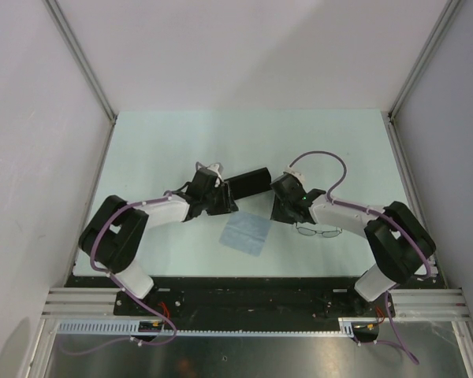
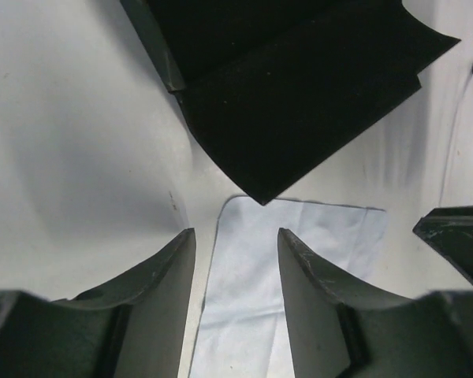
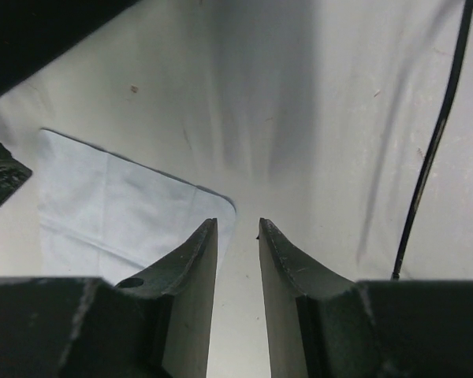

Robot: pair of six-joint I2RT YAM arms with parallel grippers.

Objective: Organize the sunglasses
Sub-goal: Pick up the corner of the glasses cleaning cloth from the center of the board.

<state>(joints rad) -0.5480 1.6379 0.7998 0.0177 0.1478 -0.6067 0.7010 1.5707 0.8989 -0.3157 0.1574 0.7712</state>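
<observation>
Jaws of the right gripper [image 3: 238,227] stand narrow and empty. The thin dark wire-frame sunglasses [image 1: 318,230] lie on the pale desk [image 1: 158,150] at about its 4 o'clock in the top view, long axis 3-to-9, nearest this arm. The left gripper [image 2: 236,236] gapes wider, also empty.

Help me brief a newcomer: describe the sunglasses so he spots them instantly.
On the pale table, look front-right, beside the right arm's forearm. The sunglasses lie right of the light blue cloth. Unlike that cloth and the black case, they are thin dark wire with clear lenses.
</observation>
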